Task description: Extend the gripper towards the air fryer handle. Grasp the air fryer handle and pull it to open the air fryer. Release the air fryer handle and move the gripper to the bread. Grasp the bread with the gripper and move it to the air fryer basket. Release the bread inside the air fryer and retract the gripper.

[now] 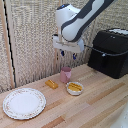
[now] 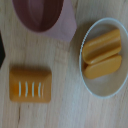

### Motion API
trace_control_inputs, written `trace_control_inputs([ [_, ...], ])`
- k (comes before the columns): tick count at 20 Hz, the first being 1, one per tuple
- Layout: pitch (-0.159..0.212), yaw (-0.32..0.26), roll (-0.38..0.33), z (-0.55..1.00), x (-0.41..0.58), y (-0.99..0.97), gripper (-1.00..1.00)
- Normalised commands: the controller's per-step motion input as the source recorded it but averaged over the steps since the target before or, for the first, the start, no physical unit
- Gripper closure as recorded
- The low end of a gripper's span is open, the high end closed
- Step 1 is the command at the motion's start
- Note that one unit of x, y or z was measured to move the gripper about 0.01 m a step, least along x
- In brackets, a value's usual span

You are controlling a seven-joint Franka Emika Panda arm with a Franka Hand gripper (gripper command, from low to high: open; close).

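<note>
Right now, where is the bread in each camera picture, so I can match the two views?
Exterior view: the bread lies on the wooden table, to the exterior view's left of the pink cup, below the gripper.
Wrist view: the bread fills a large part of the picture, showing pale score lines.
Shared landmark: the pink cup, next to the bowl of yellow food.

A pale wooden plank tabletop (image 1: 95, 107) carries the black air fryer (image 1: 109, 52) at the exterior view's right. Near the middle stand a pink cup (image 1: 65, 75), the bread (image 1: 51, 84) beside it, and a small white bowl (image 1: 74, 88) of yellow food. A patterned white plate (image 1: 24, 103) lies at the left.
</note>
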Motion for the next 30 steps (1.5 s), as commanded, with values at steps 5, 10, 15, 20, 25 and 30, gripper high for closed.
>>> trace_control_inputs([
  [5,-0.161,-0.021,-0.375,-0.02,-0.209,-0.14,-1.00],
  [10,-0.201,0.026,-0.375,0.00,-0.232,-0.24,-1.00],
  [15,-0.176,0.068,-0.375,-0.09,-0.083,-0.35,-1.00],
  [20,-0.107,0.079,-0.355,-0.28,-0.069,-0.42,-1.00],
  [25,-0.073,0.083,-0.282,-0.36,-0.135,-0.51,-1.00],
  [30,-0.040,0.073,-0.219,-0.38,-0.146,-0.54,-1.00],
])
